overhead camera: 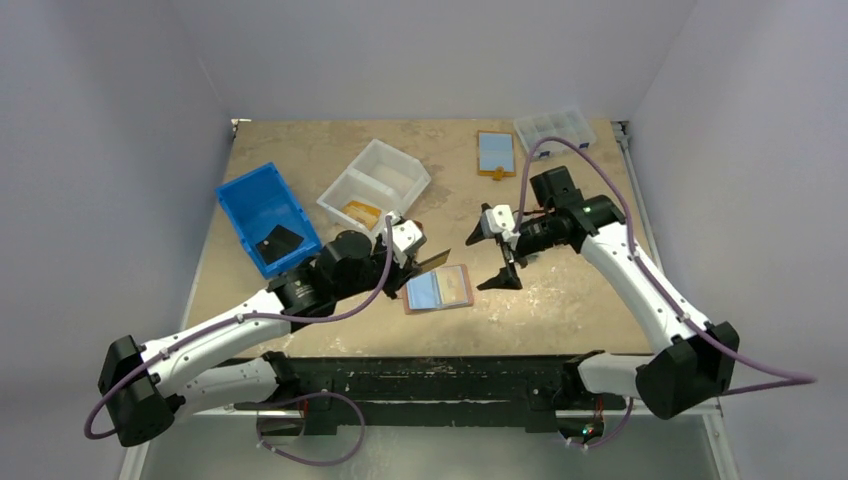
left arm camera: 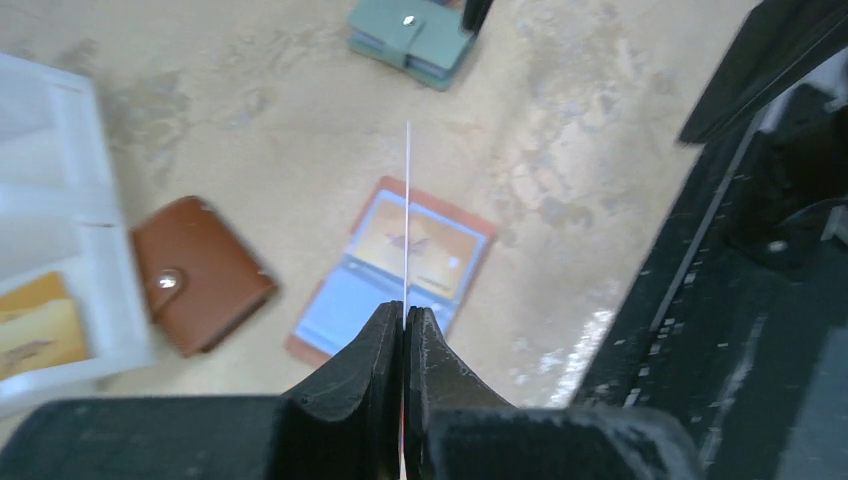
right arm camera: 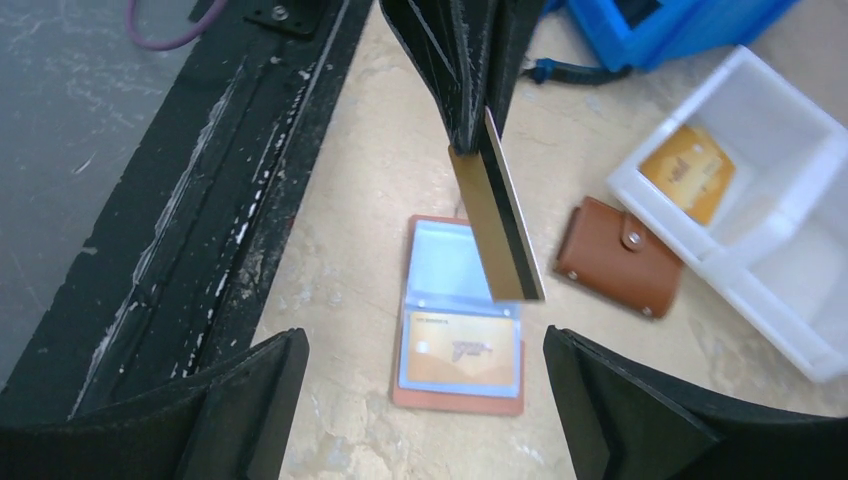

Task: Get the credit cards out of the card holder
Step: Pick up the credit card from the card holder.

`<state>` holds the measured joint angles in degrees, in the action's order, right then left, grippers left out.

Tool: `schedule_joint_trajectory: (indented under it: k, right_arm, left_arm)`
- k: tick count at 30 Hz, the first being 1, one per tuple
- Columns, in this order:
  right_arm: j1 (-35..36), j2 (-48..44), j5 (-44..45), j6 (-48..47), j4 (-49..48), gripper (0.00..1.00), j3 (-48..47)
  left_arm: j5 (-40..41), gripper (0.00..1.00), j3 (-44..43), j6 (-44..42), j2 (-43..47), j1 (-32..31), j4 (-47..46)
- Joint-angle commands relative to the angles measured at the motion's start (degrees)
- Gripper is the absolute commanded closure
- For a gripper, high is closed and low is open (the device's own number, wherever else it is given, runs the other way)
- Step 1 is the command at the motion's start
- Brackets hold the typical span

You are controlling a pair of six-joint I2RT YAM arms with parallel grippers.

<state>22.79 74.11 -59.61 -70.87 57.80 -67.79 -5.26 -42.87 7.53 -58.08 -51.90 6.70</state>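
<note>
Pinching a card [right arm camera: 497, 215], left hand [left arm camera: 404, 318] hovers above holder [right arm camera: 440, 401].

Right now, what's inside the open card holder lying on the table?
One orange card sits in one clear pocket of the card holder. The other pocket looks empty. Anything behind the orange card is covered. The left gripper pinches another card above it.
</note>
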Motion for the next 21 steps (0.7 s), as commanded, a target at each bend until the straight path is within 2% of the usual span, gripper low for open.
schedule_joint_trajectory:
  k: [1,6,8,12,16,19,21]
  right_arm:
    - [-2.9,-4.5,-2.2,11.3,-4.1,0.01,-1.9]
    - [-5.0,-5.0,-7.6,25.8,-12.8,0.01,-0.3]
    - [-5.3,-2.9,-10.6,28.4,-14.0,0.01,0.0]
    - [-5.1,2.3,-10.0,25.4,-10.5,0.01,-2.2]
    - [-5.1,4.6,-15.6,25.2,-10.8,0.01,-3.5]
    - [-5.5,8.4,-20.5,34.9,-13.9,0.04,-2.6]
    - [-6.3,8.2,-22.4,48.9,-24.3,0.05,2.0]
  left_arm:
    - [7.2,1.00,-2.7,-16.0,2.3,-0.3,2.5]
    - [6.5,1.00,-1.7,-28.3,4.6,-0.4,-1.6]
    - [4.2,1.00,-1.5,-32.7,4.7,-0.4,-1.5]
    - [1.7,1.00,-0.5,-40.7,4.9,-1.0,-2.1]
    - [-0.2,1.00,-1.0,-45.5,3.8,-1.1,-1.3]
    - [-1.3,1.00,-0.9,-47.4,3.2,-1.3,-0.7]
    - [-0.5,1.00,-0.4,-49.8,3.6,-1.8,-0.5]
